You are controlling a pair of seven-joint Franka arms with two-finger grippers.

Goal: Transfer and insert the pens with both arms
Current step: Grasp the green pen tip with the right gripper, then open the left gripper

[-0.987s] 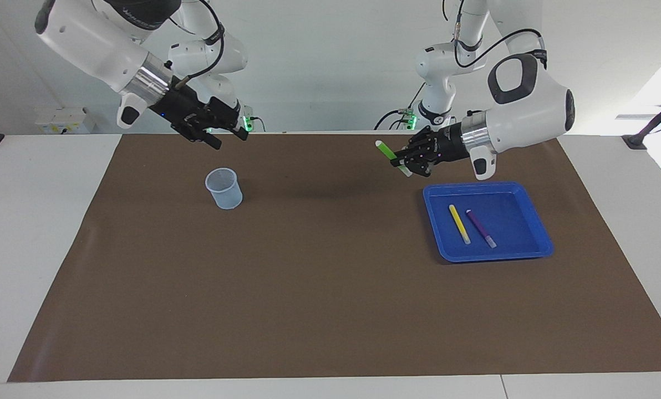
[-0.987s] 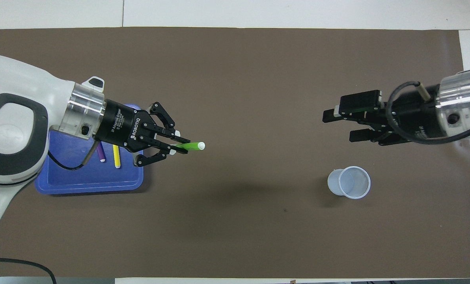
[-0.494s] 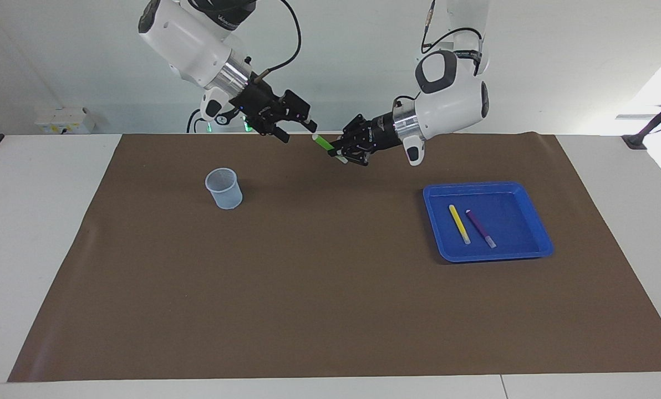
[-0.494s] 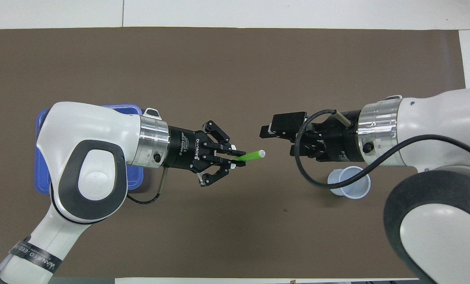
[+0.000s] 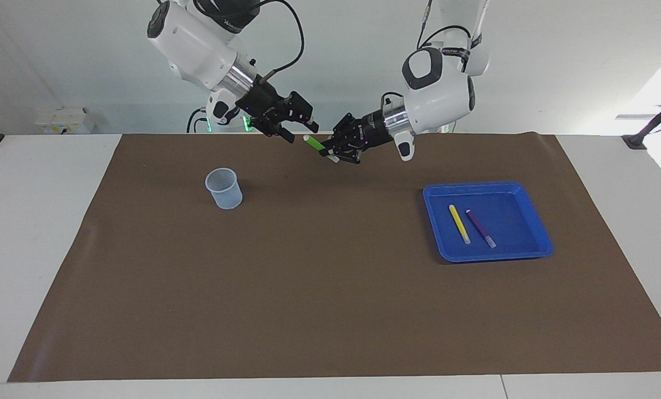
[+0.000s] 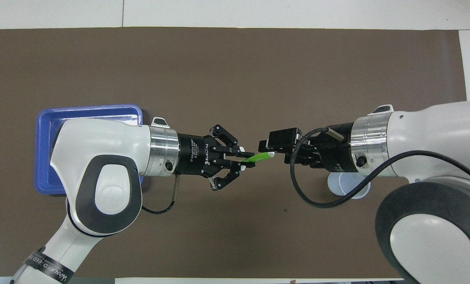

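L pincer (image 6: pixel 247 159) clamps slim green marker pen (image 6: pixel 257 157) mid-air above brown counter mat (image 5: pixel 330 288). R pincer (image 6: pixel 267 149), fingers apart at pale tip: align w/ pen, close squarely before L lets go.

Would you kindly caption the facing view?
Left hand offers the green pen to the right hand above the mat.

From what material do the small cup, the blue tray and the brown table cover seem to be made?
The small see-through cup: probably thin clear plastic, since the brown shows through its wall. The shallow blue tray: likely moulded plastic, with a smooth rim and rounded corners. The brown cover: matte, perhaps paper or thin sheet, with a faint wavy edge.
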